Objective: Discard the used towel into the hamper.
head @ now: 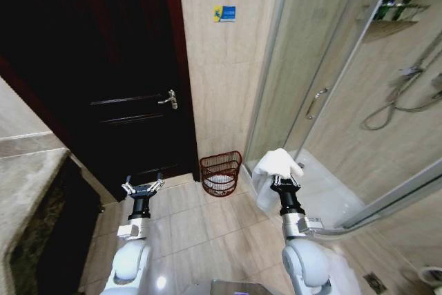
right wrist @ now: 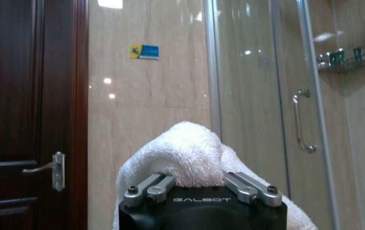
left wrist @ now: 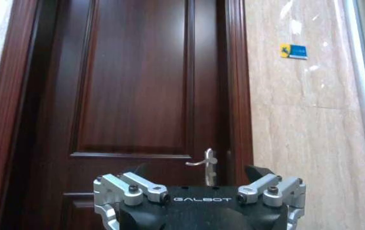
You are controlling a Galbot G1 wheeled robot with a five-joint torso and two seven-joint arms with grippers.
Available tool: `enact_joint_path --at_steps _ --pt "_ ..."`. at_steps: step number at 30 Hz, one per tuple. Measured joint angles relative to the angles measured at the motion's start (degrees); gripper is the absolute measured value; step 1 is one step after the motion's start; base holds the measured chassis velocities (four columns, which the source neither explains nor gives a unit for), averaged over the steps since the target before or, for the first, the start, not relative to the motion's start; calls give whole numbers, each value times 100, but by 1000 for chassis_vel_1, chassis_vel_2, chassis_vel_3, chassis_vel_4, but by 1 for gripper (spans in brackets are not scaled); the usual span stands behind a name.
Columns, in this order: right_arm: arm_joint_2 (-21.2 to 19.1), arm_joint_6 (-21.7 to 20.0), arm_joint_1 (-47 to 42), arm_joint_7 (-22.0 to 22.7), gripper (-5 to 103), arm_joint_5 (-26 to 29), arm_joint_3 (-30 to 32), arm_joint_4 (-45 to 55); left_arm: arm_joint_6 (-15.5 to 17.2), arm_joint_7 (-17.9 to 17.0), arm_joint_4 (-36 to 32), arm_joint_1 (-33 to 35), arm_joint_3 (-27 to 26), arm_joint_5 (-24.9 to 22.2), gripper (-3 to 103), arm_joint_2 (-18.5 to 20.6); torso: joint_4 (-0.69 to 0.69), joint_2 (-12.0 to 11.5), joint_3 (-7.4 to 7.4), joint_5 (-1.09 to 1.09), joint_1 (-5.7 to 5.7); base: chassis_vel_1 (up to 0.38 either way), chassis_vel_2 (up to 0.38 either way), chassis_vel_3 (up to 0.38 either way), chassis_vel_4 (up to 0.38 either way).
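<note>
**Towel held up at the right, basket on the floor ahead**

The right gripper [head: 284,182] is raised in front of the robot, its fingers closed around a white fluffy terry towel [head: 276,162]. The cloth bunches above the fingers and hangs down at the left of the gripper. In the right wrist view the same towel [right wrist: 188,153] rises in a soft mound between the two metal finger links, with folds spilling to either side of the black gripper body.

The small round dark red-brown openwork woven hamper [head: 220,173] stands on the beige tiled floor [head: 200,219], at the foot of the beige marble-look wall [head: 221,67] between the dark wooden door [head: 131,67] and the glass shower enclosure [head: 331,88]. Something pale lies inside it. The hamper is ahead of the robot and to the left of the towel, apart from both grippers.

The left gripper [head: 143,187] is held out at the left, empty, with its fingers spread wide. In the left wrist view its finger links [left wrist: 133,188] angle outward, facing the door and its silver lever handle [left wrist: 205,162].
</note>
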Motion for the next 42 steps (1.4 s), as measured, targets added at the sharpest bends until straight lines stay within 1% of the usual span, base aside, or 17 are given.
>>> enact_joint_path --at_steps 3,15,29,42 --pt "-17 27 54 -84 10 -28 62 -40 -1 0 -16 2 6 5 100 -3 -1 0 0 1 0 0 0 0 0" --pt "-9 0 143 -102 10 9 50 -55 1 2 -21 15 -30 -1 100 10 -2 0 0 1 -1 -29 -8 20 11" --pt "-25 -46 173 -103 10 41 77 -76 1 -2 -8 29 -7 -5 100 -8 -2 0 0 1 1 -91 104 96 -101" --pt "-28 -124 186 -49 10 37 103 -3 192 -32 -109 70 4 -33 100 -35 -1 0 0 1 0 -110 128 128 -115"
